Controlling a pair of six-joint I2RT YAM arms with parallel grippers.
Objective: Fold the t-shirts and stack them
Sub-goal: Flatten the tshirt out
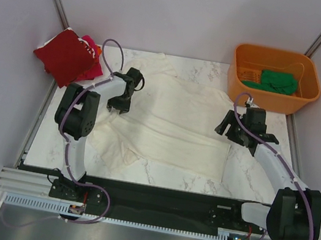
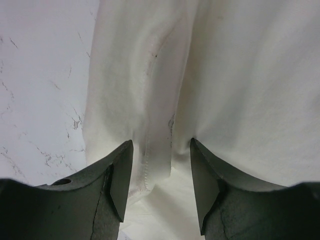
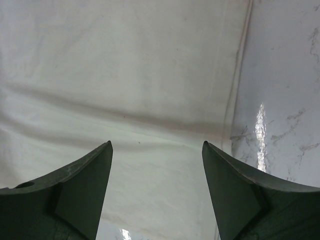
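A large cream-white t-shirt (image 1: 172,122) lies spread on the marble table. My left gripper (image 1: 123,98) is open over the shirt's left part, its jaws astride a hemmed fold (image 2: 150,150) of the cloth. My right gripper (image 1: 229,127) is open and empty above the shirt's right edge (image 3: 235,100). A dark red t-shirt (image 1: 64,56) lies folded at the far left on a magenta-pink one (image 1: 93,52). A green t-shirt (image 1: 278,82) lies in the orange tub (image 1: 304,99).
The orange tub stands at the back right corner. The folded pile overhangs the table's left edge by the grey wall. Bare marble (image 1: 249,179) shows right of and in front of the shirt.
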